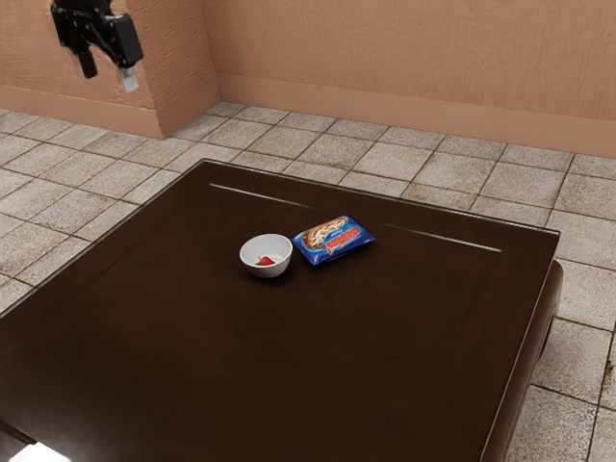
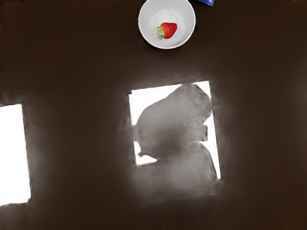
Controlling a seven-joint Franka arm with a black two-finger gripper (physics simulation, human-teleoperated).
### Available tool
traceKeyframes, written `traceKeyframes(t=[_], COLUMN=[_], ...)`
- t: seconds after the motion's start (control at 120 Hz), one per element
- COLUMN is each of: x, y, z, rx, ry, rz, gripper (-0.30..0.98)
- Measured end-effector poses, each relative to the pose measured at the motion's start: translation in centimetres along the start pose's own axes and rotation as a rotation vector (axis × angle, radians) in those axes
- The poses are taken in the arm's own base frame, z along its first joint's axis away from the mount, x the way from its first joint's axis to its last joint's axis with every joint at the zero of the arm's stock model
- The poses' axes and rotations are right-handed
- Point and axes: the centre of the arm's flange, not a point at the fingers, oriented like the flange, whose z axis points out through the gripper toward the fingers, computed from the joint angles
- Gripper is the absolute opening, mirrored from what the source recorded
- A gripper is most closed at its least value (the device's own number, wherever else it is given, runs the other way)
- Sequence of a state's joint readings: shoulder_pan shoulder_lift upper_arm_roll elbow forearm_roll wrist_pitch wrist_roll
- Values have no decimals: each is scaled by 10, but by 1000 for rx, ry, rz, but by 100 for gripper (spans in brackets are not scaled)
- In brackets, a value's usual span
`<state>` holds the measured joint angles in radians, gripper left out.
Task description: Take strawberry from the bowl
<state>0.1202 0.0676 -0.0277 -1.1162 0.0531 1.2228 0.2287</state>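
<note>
Dark table, strawberry in bowl beside blue packet, red lettering perhaps a brand, fingers spread

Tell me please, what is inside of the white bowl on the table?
One red strawberry with green leaves lies on the bottom of the white bowl. The spot of the bottom directly under the strawberry is covered, so I cannot say what is there.
</note>
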Motion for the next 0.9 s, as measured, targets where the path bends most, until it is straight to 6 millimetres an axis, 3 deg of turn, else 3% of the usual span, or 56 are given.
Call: traceKeyframes(t=[0.058,0.125,0.192,0.317,0.4,0.467,0.542,0.6,0.633,0.692,0.742,0.792,0.9], x=[19,18,33,138,172,183,186,183,168,148,140,138,145], y=[25,31,40,60,72,73,69,57,50,60,50,44,52], z=[22,45,105,254,315,335,342,343,349,350,354,362,366], rx=[-1,8,4,-57,-92,-114,-143,-119,-123,-137,-114,-101,-84], ry=[-45,-54,-117,-157,-151,-130,-117,-121,-143,-177,-194,-202,-155], rz=[46,51,68,45,-8,-60,-149,-155,-142,-84,-7,100,354], gripper=[68,68,68,69,69,68,68,68,68,68,68,68,62])
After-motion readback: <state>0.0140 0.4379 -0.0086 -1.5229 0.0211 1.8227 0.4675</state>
